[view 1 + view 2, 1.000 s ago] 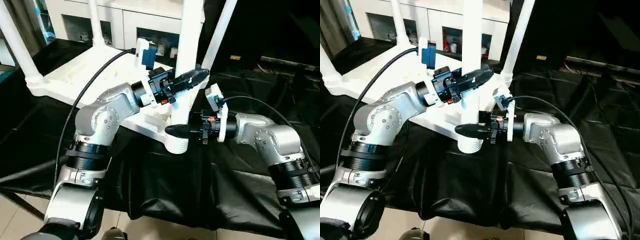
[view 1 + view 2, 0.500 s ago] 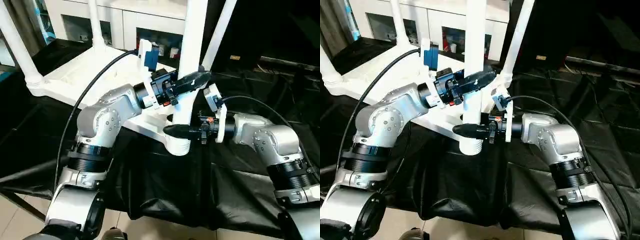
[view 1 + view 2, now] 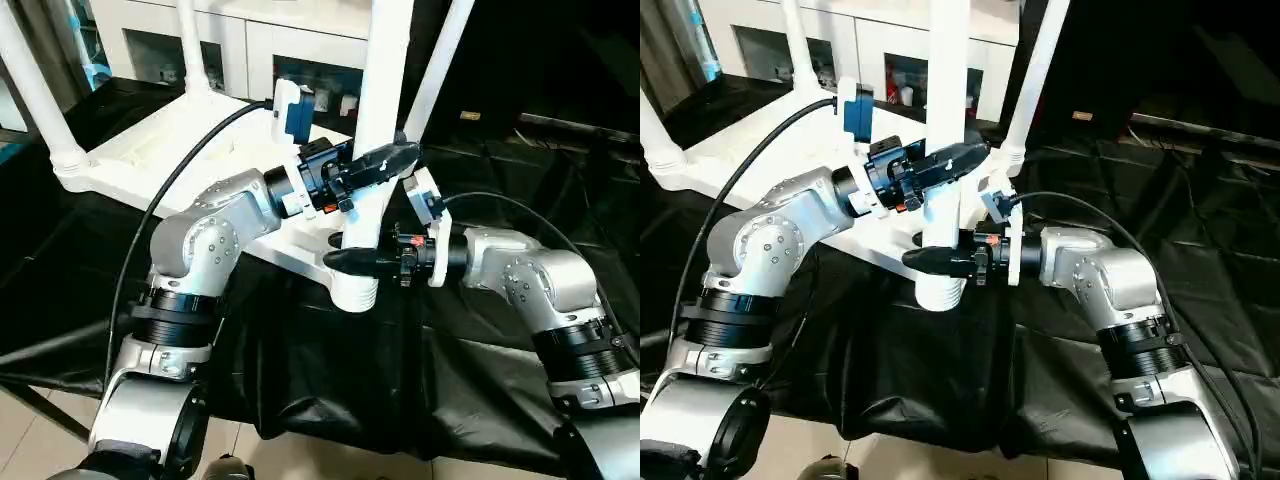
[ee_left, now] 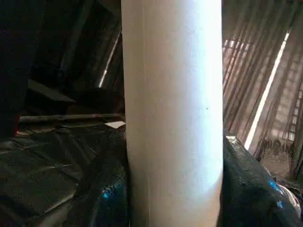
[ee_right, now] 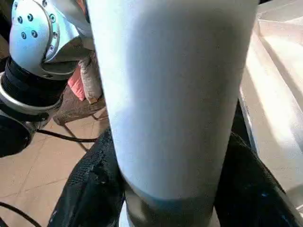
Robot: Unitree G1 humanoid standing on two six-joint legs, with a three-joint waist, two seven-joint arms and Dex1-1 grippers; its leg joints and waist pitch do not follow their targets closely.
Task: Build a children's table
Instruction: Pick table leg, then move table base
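Left wrist view: left hand (image 3: 385, 160) apparently clasps leg (image 4: 173, 113).

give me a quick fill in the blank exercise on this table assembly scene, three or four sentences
1. Both grippers close around the same white table ____, the one standing in the nearest corner socket.
2. On that leg, the left gripper grips ____ the right gripper.
3. The children's table lies upside down on a ____ cloth.
4. Counting the held one, ____ legs stand up from the table.

Missing words: leg; above; black; four
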